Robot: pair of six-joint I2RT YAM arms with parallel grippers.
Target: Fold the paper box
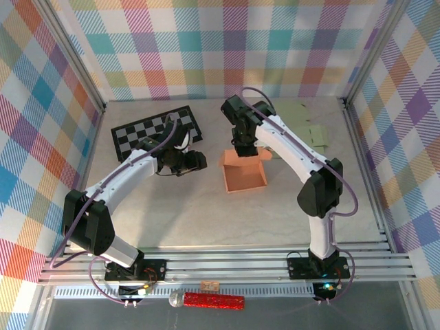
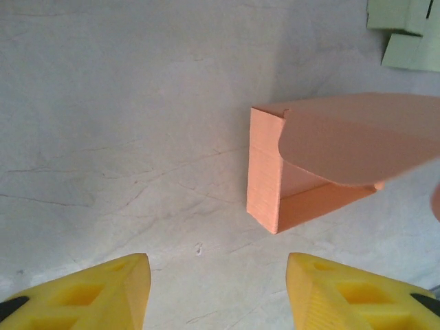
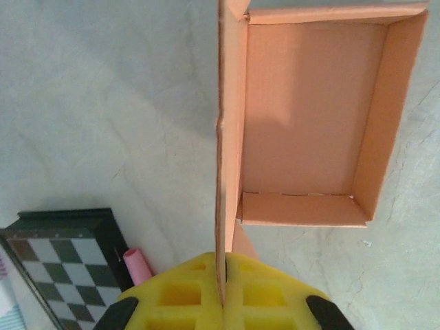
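Though paper-thin, the matte orange box's (image 3: 309, 117) flap (image 3: 221, 158) tight between the right pincer's (image 3: 221, 292) yellow pads (image 3: 265, 292) (left pincer (image 2: 216, 275) apart).

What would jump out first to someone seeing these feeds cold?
The open-topped orange paper box in the middle of the pale table draws the eye, with the right gripper shut on its upright flap. The left gripper faces it from the left, jaws open and clear of the box. A black-and-white checkerboard lies at the table's far left.
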